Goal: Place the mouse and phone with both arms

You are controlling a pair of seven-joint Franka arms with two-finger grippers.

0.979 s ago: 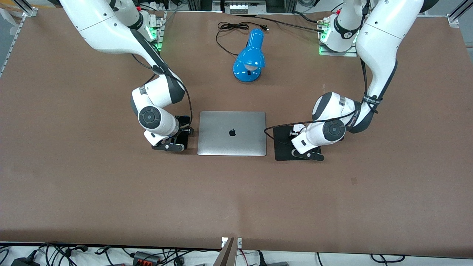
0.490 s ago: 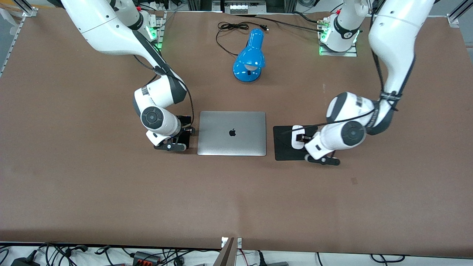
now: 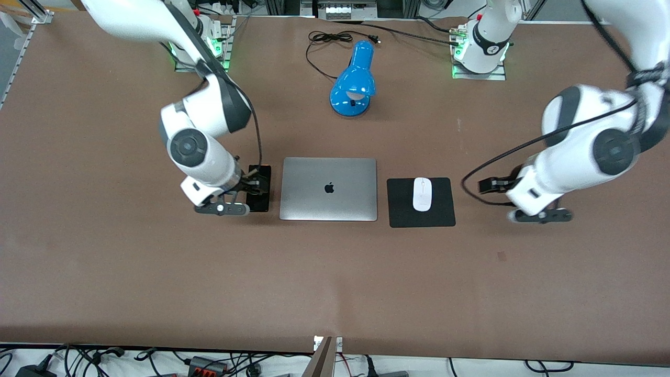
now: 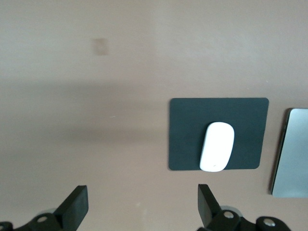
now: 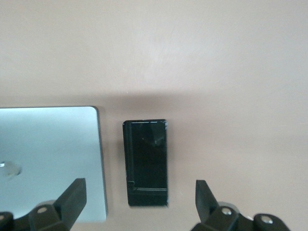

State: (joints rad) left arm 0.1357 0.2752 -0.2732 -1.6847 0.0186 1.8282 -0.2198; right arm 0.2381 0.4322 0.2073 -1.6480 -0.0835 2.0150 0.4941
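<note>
Small white glossy oval mouse (image 3: 422, 194) lies on the square black mouse pad (image 3: 445, 214), long axis running from the robots' edge of the bench toward the camera's edge. Pad sits just beside the closed silver laptop (image 3: 328, 189), on the side toward the left arm's end.

Slim black rectangular phone (image 3: 260, 188) lies flat on the brown bench top (image 3: 335, 272), just beside the laptop toward the right arm's end, long axis parallel to the laptop's side edge.

Left gripper (image 4: 142, 208): fingers spread wide, nothing between them. It hangs over bare bench, off the pad toward the left arm's end; the mouse lies apart from it, toward the laptop.

Right gripper (image 5: 139, 202): fingers also spread wide, empty. It hangs over the phone's end nearer the camera's edge; the phone lies untouched between the fingers' line and the robots' edge.

Judgement: both of the 2 objects look placed and released. Each arm's coming move is likely clearing off, and neither object lies in the way.

Blue desk lamp (image 3: 354, 86) stands near the robots' edge, well apart.
</note>
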